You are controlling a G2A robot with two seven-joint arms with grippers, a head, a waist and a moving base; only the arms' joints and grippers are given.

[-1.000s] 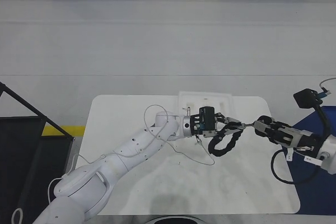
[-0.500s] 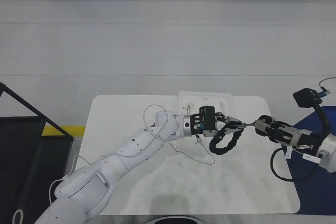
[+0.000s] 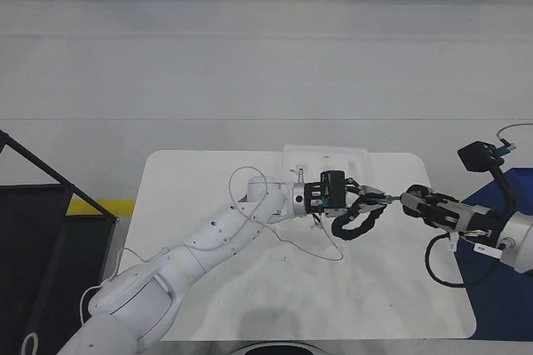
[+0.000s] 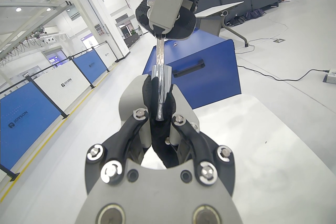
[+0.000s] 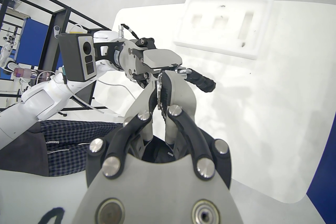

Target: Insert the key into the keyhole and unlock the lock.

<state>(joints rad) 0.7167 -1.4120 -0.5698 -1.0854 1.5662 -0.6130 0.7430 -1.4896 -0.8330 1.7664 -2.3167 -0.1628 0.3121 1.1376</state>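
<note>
Key [image 4: 160, 55] tip-first toward lock [image 4: 160, 86]

Count from my side: 1 key [image 4: 160, 57], 1 lock [image 4: 160, 75] with 1 black cable [image 5: 202, 82]. 1 white foam tray [image 5: 228, 0], 3 recesses [image 5: 220, 23] in it. My hands: 2, left hand [image 4: 158, 87] and right hand [image 5: 161, 78]. 1 surface [image 3: 249, 293].

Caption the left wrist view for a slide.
Left tool grips the lock; right tool holds the key at its end.
</note>
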